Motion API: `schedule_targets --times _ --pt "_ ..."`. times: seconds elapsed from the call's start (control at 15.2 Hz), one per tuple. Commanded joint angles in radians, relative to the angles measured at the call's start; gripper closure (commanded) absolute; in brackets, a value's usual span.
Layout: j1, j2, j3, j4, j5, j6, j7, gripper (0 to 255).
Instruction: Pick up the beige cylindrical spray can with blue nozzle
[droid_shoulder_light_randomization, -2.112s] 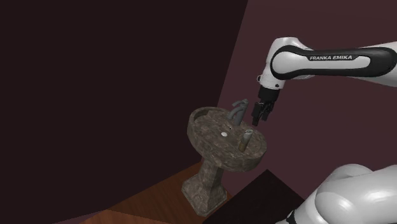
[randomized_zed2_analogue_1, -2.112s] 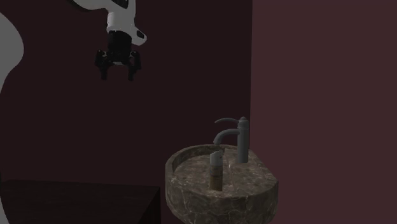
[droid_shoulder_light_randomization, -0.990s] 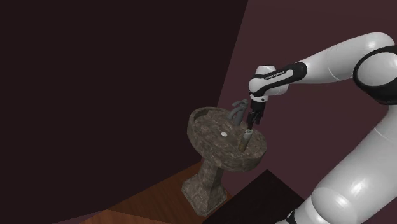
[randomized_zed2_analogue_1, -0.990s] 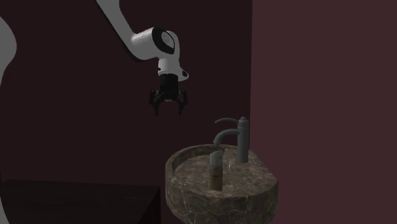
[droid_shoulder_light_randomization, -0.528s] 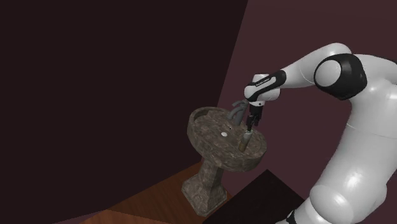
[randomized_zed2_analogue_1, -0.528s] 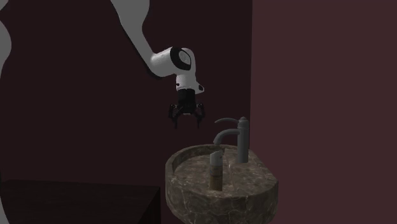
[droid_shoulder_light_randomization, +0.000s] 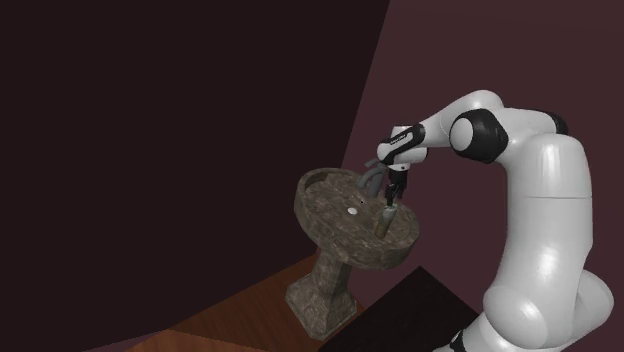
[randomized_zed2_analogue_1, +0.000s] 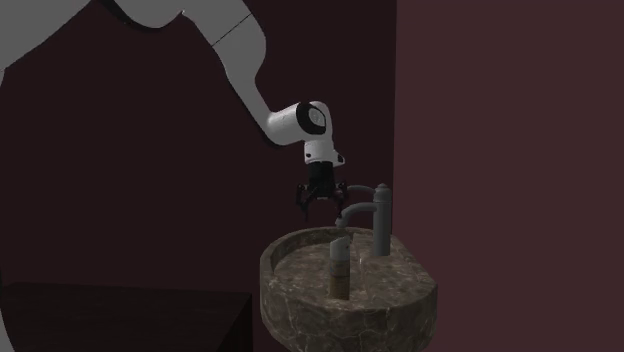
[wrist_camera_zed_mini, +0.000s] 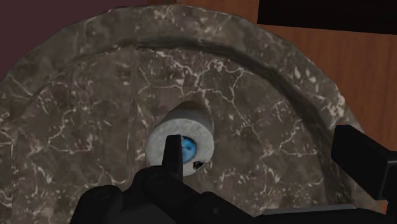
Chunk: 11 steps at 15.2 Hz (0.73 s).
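Since the spray can (randomized_zed2_analogue_1: 340, 266) stands upright in the basin of the sink (randomized_zed2_analogue_1: 300, 300) near the faucet (randomized_zed2_analogue_1: 378, 215), I hold the gripper (randomized_zed2_analogue_1: 320, 207) above its blue nozzle (wrist_camera_zed_mini: 186, 147), fingers spread wide and empty, ready to straddle it.

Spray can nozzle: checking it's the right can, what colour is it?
The nozzle is blue, inside the can's pale top; clearest in the wrist view.

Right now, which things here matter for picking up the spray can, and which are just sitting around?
For the job:
- can, standing upright
- gripper, open, above the can

Just there:
- sink
- faucet
- wood floor
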Motion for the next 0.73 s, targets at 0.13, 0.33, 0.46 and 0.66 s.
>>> schedule_targets --times 0.13,0.33,0.46,0.66 --pt "-0.053 0.157 0.004 0.177 0.013 -0.020 -0.041 0" --pt "-0.064 0.202 0.008 0.213 0.017 -0.011 -0.044 0" --pt "-0.067 0.220 0.010 0.215 0.020 0.005 -0.042 0" --pt "-0.070 0.249 0.014 0.221 0.024 0.027 -0.039 0"
